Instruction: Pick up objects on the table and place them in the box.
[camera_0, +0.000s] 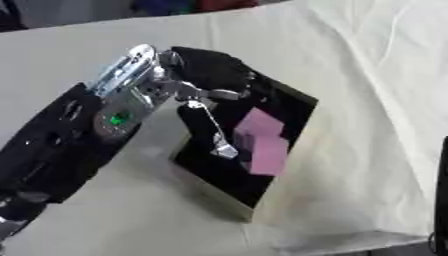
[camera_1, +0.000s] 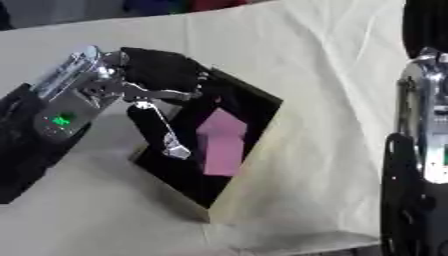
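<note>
Pink blocks (camera_0: 262, 145) are lying inside the dark box (camera_0: 293, 107) at the centre of the frame, one overlapping the other against the black interior — they are no longer on the white-covered table (camera_0: 350, 60). The left hand (camera_0: 206, 85) is reaching in from the left side of the frame and hanging over the box's upper left rim, its fingers (camera_0: 214, 135) extending at a slant into the opening and gripping nothing. The right hand is showing, standing upright along the right edge of the frame, but whether its fingers are open cannot be told. Risk seems to be sitting with the box itself — the lowered fingers are hanging close to the near wall, and a sideways pull on the way out could be catching the rim, tipping or dragging the box across the cloth and spilling the blocks
</note>
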